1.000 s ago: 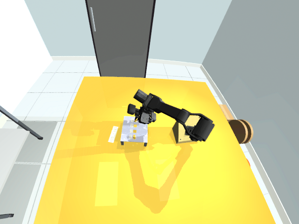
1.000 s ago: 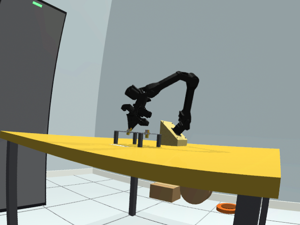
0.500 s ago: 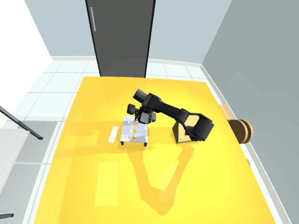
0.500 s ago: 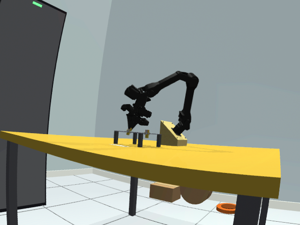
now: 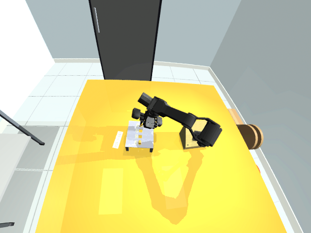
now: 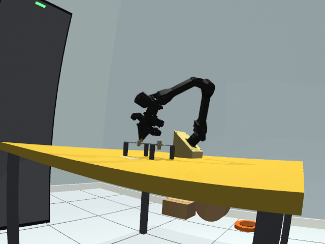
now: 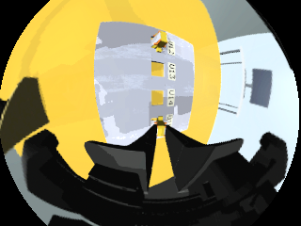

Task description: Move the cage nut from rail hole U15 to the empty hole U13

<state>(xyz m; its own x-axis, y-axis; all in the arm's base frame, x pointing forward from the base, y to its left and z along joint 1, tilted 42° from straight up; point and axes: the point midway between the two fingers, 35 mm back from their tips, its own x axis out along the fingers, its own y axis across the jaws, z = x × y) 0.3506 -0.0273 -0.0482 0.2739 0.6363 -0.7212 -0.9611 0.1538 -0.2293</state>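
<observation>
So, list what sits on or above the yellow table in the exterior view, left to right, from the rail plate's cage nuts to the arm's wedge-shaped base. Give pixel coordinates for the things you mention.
Gripped cage nut (image 6: 139, 143) (image 7: 161, 128) → other cage nut (image 6: 159, 145) (image 7: 159, 40) → wedge-shaped base (image 6: 181, 147) (image 5: 185, 140)
</observation>
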